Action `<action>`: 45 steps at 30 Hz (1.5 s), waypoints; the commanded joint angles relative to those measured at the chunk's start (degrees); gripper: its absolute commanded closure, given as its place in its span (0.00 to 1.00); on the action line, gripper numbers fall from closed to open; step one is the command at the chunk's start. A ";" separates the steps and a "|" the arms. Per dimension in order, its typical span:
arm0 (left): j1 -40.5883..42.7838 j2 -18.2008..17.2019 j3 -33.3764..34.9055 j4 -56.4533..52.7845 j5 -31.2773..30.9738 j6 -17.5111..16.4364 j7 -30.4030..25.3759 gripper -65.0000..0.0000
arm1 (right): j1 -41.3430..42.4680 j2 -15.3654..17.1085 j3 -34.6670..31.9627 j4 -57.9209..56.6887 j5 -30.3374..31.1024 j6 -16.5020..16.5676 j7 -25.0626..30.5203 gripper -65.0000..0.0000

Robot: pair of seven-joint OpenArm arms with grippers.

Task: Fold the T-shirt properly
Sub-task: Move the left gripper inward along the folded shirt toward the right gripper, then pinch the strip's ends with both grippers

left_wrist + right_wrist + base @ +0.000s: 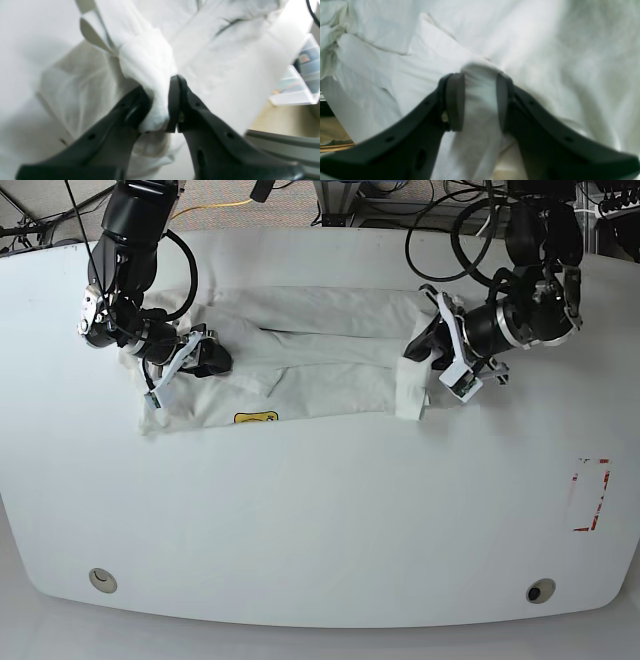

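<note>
The white T-shirt (320, 370) lies stretched sideways across the far half of the table, partly folded lengthwise, and a small yellow logo (256, 418) shows near its front edge. My left gripper (418, 348) is at the shirt's right end in the base view. In the left wrist view the left gripper (161, 87) is shut on a bunched fold of the T-shirt (225, 62). At the shirt's left end is my right gripper (205, 358). Its wrist view shows the right gripper (480, 80) clamped on a thick fold of the T-shirt (520, 37).
The white table (320, 520) stretches toward me in front of the shirt. A red-outlined rectangle (590, 495) marks its right side. Cables (450, 210) hang behind the far edge. A clear plastic box (300, 82) stands off the table beside the left arm.
</note>
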 commanded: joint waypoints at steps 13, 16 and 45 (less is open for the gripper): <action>-2.71 5.29 4.77 0.91 8.88 0.47 -0.81 0.65 | 0.03 0.42 -0.13 0.28 -2.21 -0.51 -2.13 0.67; -3.06 5.81 6.53 0.91 8.62 3.99 -0.81 0.56 | 0.12 0.42 -0.13 0.28 -2.21 -0.51 -2.13 0.67; 1.78 -0.08 -3.93 1.70 8.62 3.64 2.35 0.45 | 1.70 4.20 12.44 7.84 20.47 -0.51 -6.62 0.28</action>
